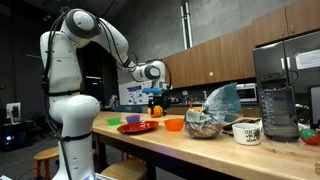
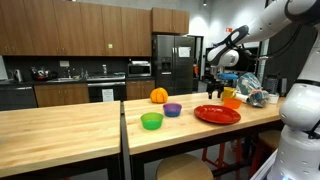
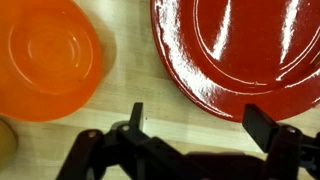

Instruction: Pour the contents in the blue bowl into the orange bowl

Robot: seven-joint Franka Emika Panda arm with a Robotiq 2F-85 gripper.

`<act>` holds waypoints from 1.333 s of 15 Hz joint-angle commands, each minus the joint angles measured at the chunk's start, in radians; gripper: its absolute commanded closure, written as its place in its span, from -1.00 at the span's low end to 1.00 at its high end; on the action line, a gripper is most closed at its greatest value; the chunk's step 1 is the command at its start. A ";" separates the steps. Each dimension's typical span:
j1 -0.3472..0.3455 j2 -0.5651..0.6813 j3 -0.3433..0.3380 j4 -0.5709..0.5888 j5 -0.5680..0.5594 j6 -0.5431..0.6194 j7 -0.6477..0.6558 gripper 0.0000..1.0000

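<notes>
The gripper [image 3: 197, 116] hangs above the wooden table [image 2: 60, 125] with its jaws spread wide and nothing between them. In the wrist view the two dark fingers [image 3: 137, 112] come in from the bottom edge. Below them is a strip of bare wood beside the rim of the red plate [image 3: 250, 50]. The orange bowl [image 3: 50, 60] sits upright just beside the plate, on the opposite side of that strip, and looks empty.

In both exterior views the gripper [image 2: 213, 91] is raised clear of the tabletop, over the edge of the red plate [image 2: 217, 115] nearest the orange bowl [image 2: 232, 100]. The blue bowl [image 2: 173, 110] stands upright on the table on the plate's other side, away from the orange bowl and well apart from the claw. What it holds cannot be made out. A lime-green bowl [image 2: 151, 121] sits further from the plate than the blue bowl. A round orange fruit [image 2: 158, 96] lies just beside the blue bowl, and also further from the plate.
</notes>
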 commanded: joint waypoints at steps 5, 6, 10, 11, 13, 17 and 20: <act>-0.018 0.003 0.035 -0.004 0.000 0.008 0.032 -1.00; -0.010 0.004 0.047 -0.005 0.014 0.015 0.048 -1.00; 0.013 0.014 0.102 0.018 0.042 0.029 0.115 -1.00; 0.018 0.021 0.115 0.029 0.051 0.025 0.134 -1.00; 0.029 0.038 0.135 0.057 0.082 -0.001 0.157 -1.00; 0.047 0.077 0.161 0.092 0.186 0.012 0.161 -1.00; 0.059 0.105 0.183 0.126 0.241 0.000 0.179 -1.00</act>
